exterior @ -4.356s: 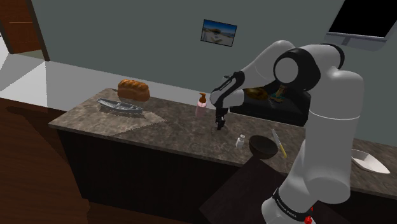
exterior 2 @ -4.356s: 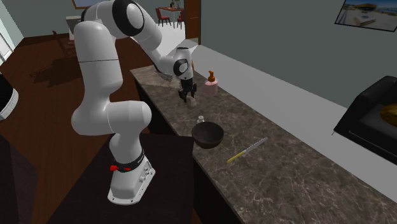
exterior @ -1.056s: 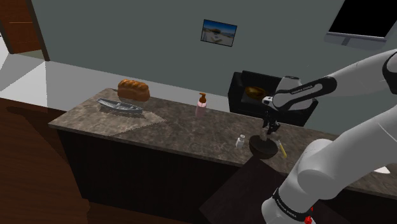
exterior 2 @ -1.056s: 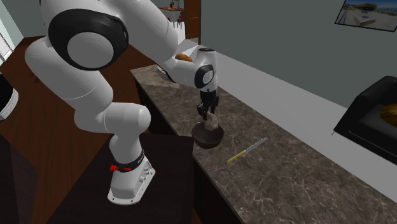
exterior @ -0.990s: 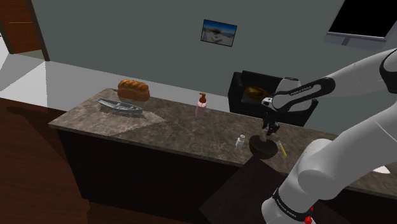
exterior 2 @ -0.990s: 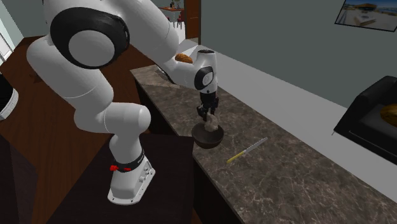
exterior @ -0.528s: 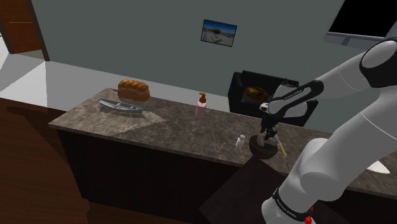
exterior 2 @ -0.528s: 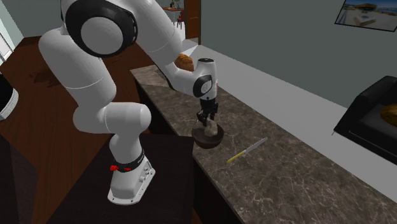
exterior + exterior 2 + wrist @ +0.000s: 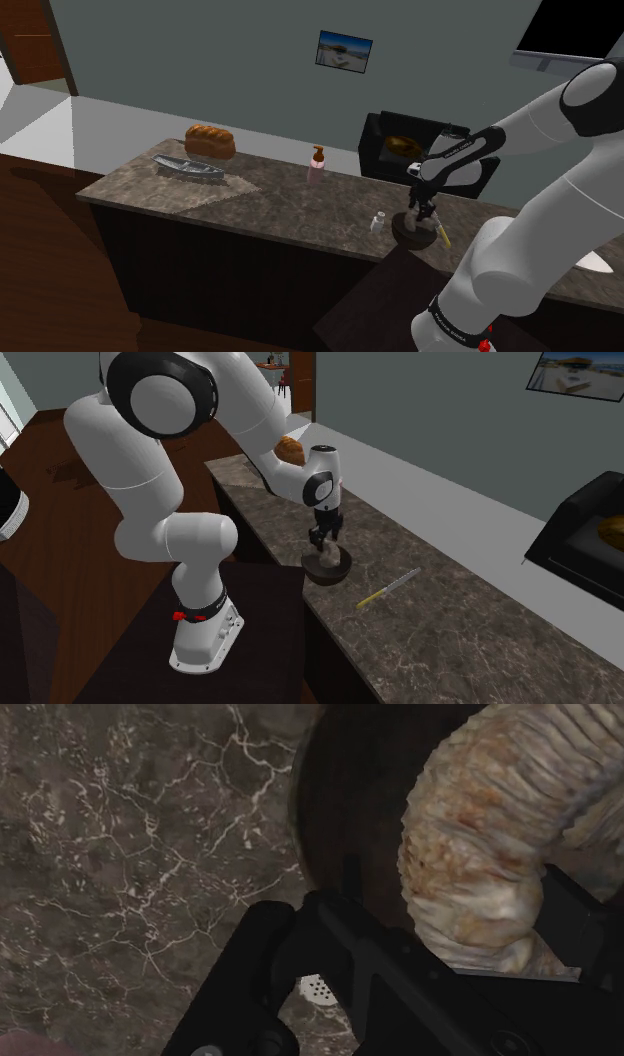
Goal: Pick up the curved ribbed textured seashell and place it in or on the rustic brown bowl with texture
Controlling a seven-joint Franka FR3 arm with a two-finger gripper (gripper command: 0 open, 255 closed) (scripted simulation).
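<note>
My black gripper (image 9: 420, 212) reaches straight down into the dark brown bowl (image 9: 408, 234) near the counter's front edge; the second exterior view has the gripper (image 9: 322, 552) low over the bowl's rim (image 9: 342, 565). The curved, ribbed, cream and tan seashell (image 9: 480, 854) sits between the fingers (image 9: 335, 929) in the wrist view. The gripper (image 9: 460, 899) is shut on the shell. Behind the shell is the bowl's dark inside (image 9: 345, 804).
A small white bottle (image 9: 379, 221) stands just beside the bowl, and a yellow pen (image 9: 438, 228) lies on its other side. Farther along the marble counter (image 9: 270, 205) are a pink soap bottle (image 9: 317, 163), a bread loaf (image 9: 210, 141) and a grey tray (image 9: 188, 167).
The gripper carried the shell from the middle of the counter to the bowl. Over the last second it sank lower, bringing the shell down into the bowl.
</note>
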